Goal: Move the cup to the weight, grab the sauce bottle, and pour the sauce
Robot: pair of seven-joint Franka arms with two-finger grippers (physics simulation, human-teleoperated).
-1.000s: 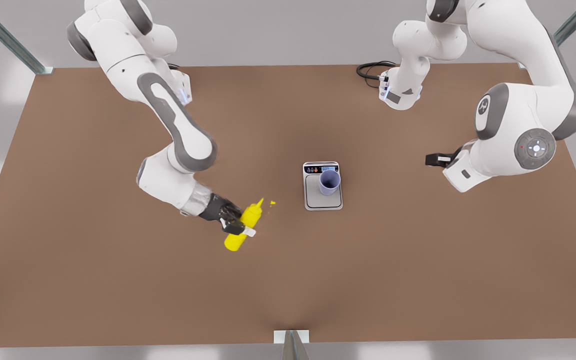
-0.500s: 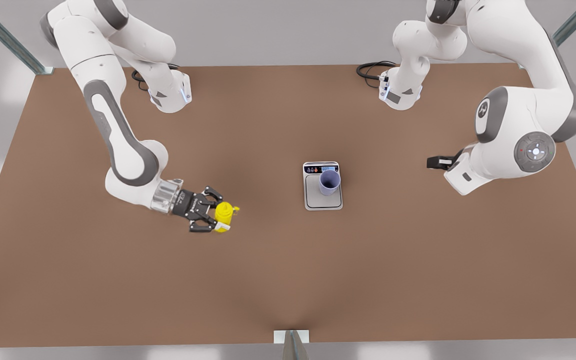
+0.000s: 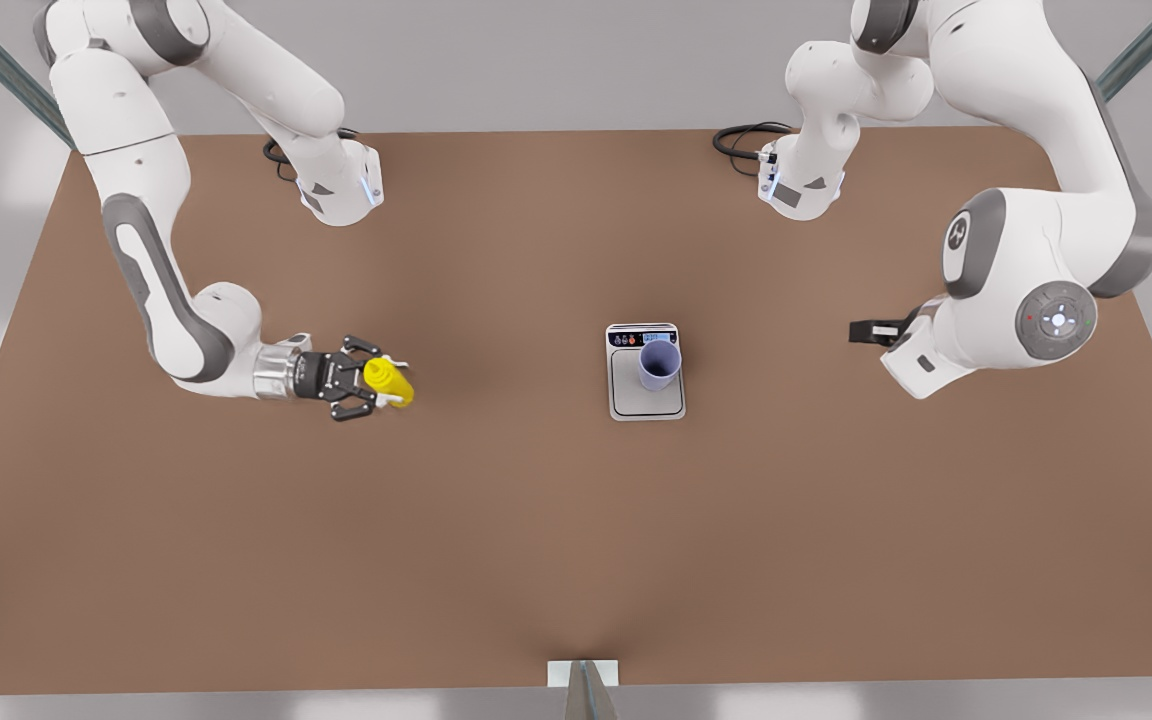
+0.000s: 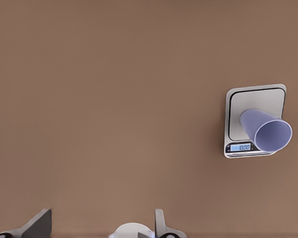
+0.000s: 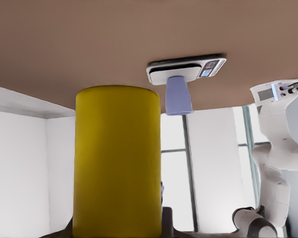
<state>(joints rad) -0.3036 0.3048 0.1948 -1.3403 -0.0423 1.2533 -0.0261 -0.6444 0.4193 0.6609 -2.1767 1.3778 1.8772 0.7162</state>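
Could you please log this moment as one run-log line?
cup: upright on scale | right pincer: shut on yellow bottle, away from scale | left pincer: open, waiting | pour: not at cup

Yellow sauce bottle [image 3: 391, 381]; lavender cup [image 3: 659, 364]; silver-grey weight [image 3: 645, 396]; brown table [image 3: 576, 520].

We see a plain brown tabletop [image 3: 576, 540], matte, evenly lit, a soft darker patch near centre. Pale grey floor [image 3: 496, 60] around it. Metal frame struts at the far corners [image 3: 11, 85] [image 3: 1141, 45] and one at the near edge's middle [image 3: 584, 690]. Black cable coil [image 3: 741, 140] on the far side. In the right wrist view: white walls [image 5: 20, 168], tall window panes [image 5: 213, 163].
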